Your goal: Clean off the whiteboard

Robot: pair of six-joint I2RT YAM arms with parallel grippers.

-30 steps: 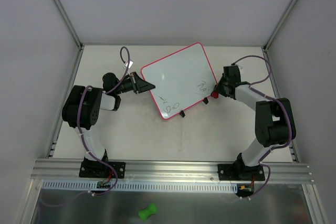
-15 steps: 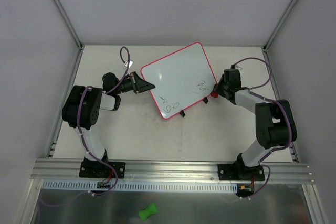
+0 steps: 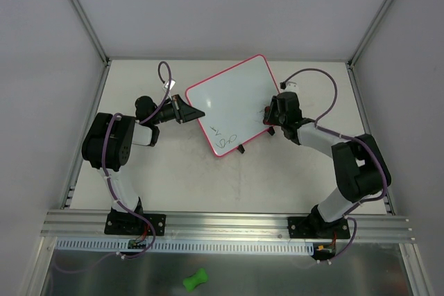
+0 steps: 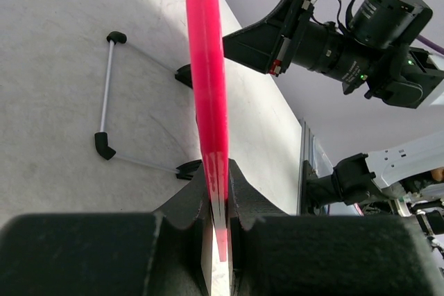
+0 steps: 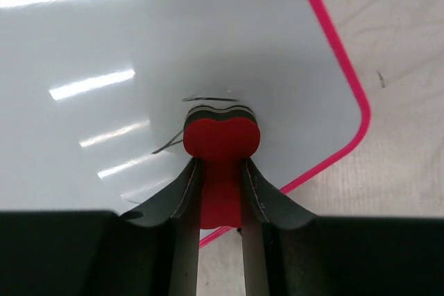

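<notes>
Whiteboard point(image 3: 232, 102): centre of top view, scribbles near its lower edge. Left gripper point(image 4: 216, 179): clamped on its pink rim. Right gripper point(image 5: 220, 166): pinching red eraser point(image 5: 220, 138), pressed against board's right part.

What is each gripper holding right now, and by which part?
The left gripper pinches the whiteboard by its pink rim; the right gripper clamps the red eraser by its narrow neck.

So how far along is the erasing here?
Done: the left gripper is clamped on the rim of the whiteboard, and the right gripper holds the red eraser. In hand: the eraser sits on the board at the marks near its right edge. Left: the scribbles by the near edge, untouched.
</notes>
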